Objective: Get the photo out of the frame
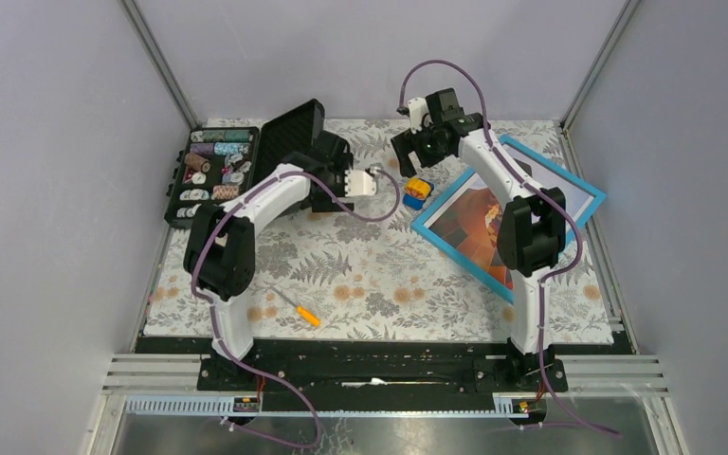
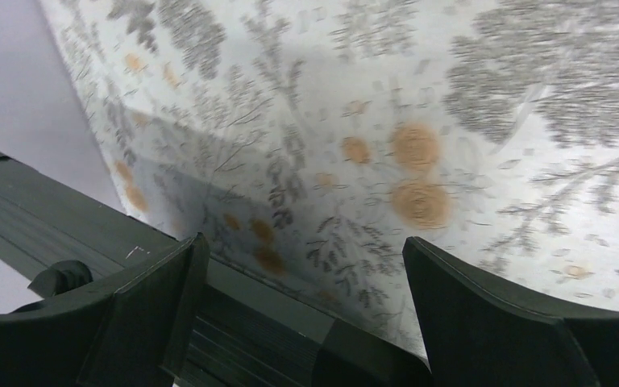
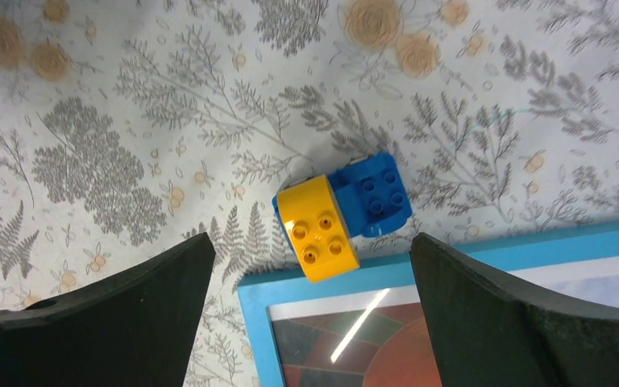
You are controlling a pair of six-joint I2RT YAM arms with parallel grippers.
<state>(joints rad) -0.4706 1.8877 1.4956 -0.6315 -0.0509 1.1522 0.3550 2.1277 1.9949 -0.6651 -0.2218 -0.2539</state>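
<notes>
The frame [image 1: 460, 260], with its turquoise border, lies flat and front up on the right of the table. The photo [image 1: 464, 218] sits inside it, showing orange and red; the right arm hides part of it. In the right wrist view, a corner of the frame [image 3: 254, 322] and the photo [image 3: 371, 347] under glare show between my fingers. My right gripper [image 1: 419, 163] [image 3: 310, 246] is open and empty, above the frame's far-left corner. My left gripper [image 1: 332, 156] [image 2: 305, 246] is open and empty, beside the case lid, far from the frame.
A yellow brick [image 3: 318, 230] joined to a blue brick [image 3: 375, 197] touches the frame's corner [image 1: 418, 190]. A black case of poker chips [image 1: 213, 171] stands at the back left with its lid [image 1: 294, 128] [image 2: 64, 234] up. An orange-handled screwdriver [image 1: 305, 316] lies near the front.
</notes>
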